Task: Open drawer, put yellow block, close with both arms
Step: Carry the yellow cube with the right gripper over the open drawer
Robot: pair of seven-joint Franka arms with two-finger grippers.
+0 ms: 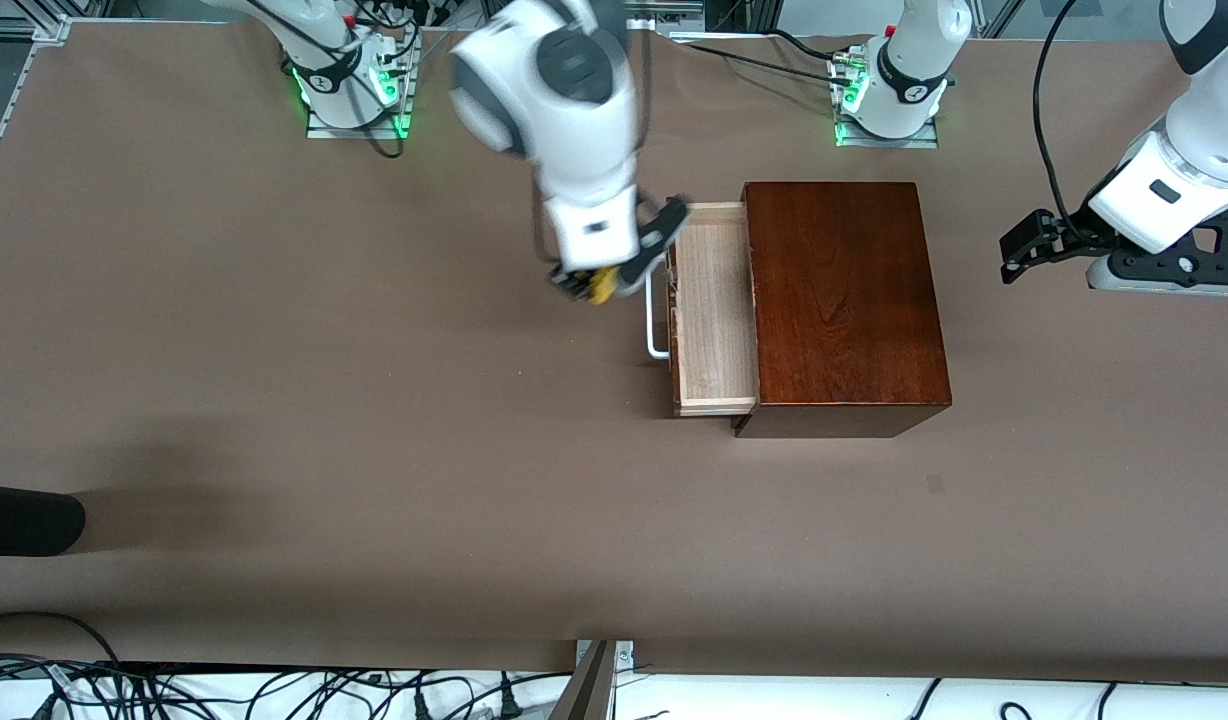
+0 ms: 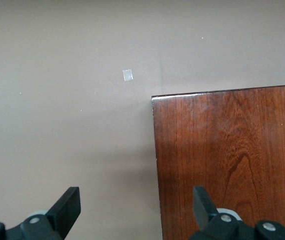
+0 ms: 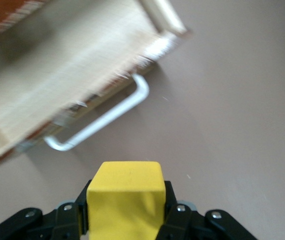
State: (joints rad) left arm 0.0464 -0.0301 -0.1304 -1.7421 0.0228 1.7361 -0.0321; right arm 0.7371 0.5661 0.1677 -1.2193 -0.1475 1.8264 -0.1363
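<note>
The dark mahogany box (image 1: 844, 300) stands in the middle of the table. Its pale wood drawer (image 1: 714, 310) is pulled open toward the right arm's end, with the white loop handle (image 1: 656, 320) on its front. My right gripper (image 1: 599, 285) is shut on the yellow block (image 1: 602, 288) and holds it above the table just beside the handle; the right wrist view shows the block (image 3: 126, 200) between the fingers, with the handle (image 3: 102, 120) and drawer tray (image 3: 67, 75) close by. My left gripper (image 1: 1019, 250) is open, up in the air off the box's end; the left wrist view shows the box top (image 2: 227, 160).
The two arm bases (image 1: 354, 90) (image 1: 889, 100) stand along the table's edge farthest from the front camera. A dark rounded object (image 1: 24, 520) lies at the table edge at the right arm's end. A small pale mark (image 2: 128, 75) lies on the table.
</note>
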